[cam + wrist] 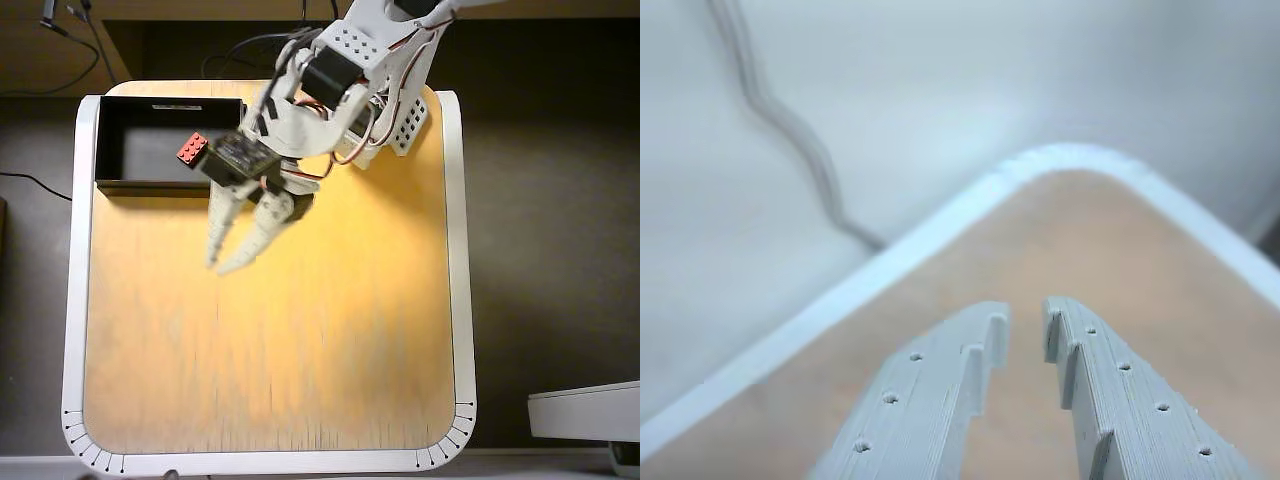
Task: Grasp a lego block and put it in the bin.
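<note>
In the overhead view the red lego block (192, 149) lies inside the black bin (120, 188), near its right end, at the table's back left. My gripper (220, 266) hangs over the bare wood in front of the bin, fingers pointing to the front left and looking motion-blurred. Its jaws stand a little apart with nothing between them. The wrist view shows the two pale grey fingers (980, 345) of the gripper (1025, 320) above a rounded table corner. Block and bin are out of the wrist view.
The wooden table (70, 300) has a white rim, which also shows in the wrist view (940, 215). A grey cable (790, 125) lies on the floor beyond the corner. A white object (585, 410) sits off the table at the front right.
</note>
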You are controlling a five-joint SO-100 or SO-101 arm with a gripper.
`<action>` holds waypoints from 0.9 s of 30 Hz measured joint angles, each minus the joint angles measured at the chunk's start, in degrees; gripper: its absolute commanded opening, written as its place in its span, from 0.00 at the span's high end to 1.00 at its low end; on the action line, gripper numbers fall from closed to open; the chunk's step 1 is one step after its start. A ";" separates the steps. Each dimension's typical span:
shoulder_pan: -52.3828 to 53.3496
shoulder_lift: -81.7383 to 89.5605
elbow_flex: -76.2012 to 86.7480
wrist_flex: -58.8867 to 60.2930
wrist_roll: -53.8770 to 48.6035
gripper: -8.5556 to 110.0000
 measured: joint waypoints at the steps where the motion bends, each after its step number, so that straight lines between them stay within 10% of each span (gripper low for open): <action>1: -2.29 0.09 0.62 0.00 0.09 0.93; 27: -31.82 35.16 54.32 -10.72 3.78 0.93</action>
